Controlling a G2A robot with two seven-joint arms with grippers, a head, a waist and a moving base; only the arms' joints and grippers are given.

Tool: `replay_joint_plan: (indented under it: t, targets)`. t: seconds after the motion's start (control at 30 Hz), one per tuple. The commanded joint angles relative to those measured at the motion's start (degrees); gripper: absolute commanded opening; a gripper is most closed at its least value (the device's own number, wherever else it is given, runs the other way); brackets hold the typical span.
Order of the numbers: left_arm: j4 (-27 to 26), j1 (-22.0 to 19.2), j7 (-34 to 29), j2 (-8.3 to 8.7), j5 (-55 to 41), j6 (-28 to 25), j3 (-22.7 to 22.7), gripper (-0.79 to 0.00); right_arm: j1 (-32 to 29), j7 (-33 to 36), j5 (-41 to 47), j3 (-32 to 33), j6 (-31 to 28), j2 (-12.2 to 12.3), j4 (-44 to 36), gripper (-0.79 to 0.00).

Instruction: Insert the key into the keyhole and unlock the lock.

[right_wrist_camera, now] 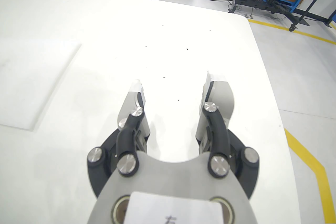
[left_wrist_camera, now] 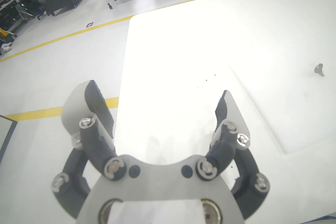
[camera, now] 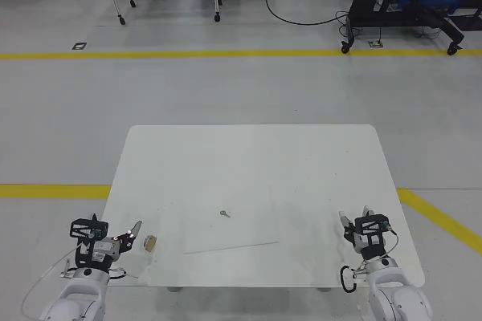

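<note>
Left tool: the left tool (camera: 124, 235) (left_wrist_camera: 157, 93), a metal two-fingered piece on the left arm, sits at the near-left corner of the white, round-cornered table (camera: 249, 152), partly out over its left edge. Its black-padded fingers (left_wrist_camera: 98, 104) are spread wide with nothing between them.
Lock: a small tan, roundish lock (camera: 150, 242) lies on the table close to the near edge, just beside the left tool on its right. The two do not touch, and the keyhole is too small to make out.
Key: a small silver metal key (camera: 224, 213) (left_wrist_camera: 319, 69) lies flat in the near half of the table. It is to the right of the lock, farther from the robot and well apart from it, with neither tool touching it.
Sheet: a thin white flat sheet (left_wrist_camera: 288, 117) (right_wrist_camera: 26, 72) lies on the table under the key, between the two tools.
Right tool: the right tool (camera: 355, 218) (right_wrist_camera: 173, 80), a matching metal piece on the right arm, is over the table's near-right corner, well apart from the key. Its fingers (right_wrist_camera: 212, 93) stand parted by a moderate gap and hold nothing.
Floor: a yellow tape stripe (camera: 450, 225) runs across the grey floor to the right of the table.
</note>
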Motion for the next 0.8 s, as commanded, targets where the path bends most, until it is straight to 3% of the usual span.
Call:
replay_joint_plan:
  t: [0.0,0.53,0.57,0.63,0.77]
  targets:
    - [0.0,0.0,0.0,0.0,0.0,0.0,0.0,0.0,0.0,0.0,0.0,0.0,0.0,0.0,0.0,-0.329]
    - [0.0,0.0,0.0,0.0,0.0,0.0,0.0,-0.001,0.0,0.0,0.0,0.0,0.0,0.0,0.0,-0.329]
    - [0.0,0.0,0.0,0.0,0.0,0.0,0.0,0.0,-0.04,0.07,-0.12,0.11,0.23,0.0,0.18,0.0]
    - [0.0,0.0,0.0,0.0,0.0,0.0,0.0,0.0,-0.25,0.0,-0.51,0.26,1.28,-0.08,-0.02,0.0]
    - [0.0,0.0,0.0,0.0,0.0,0.0,0.0,0.0,1.87,-0.56,-0.03,-2.31,-3.27,-0.24,-0.82,0.0]
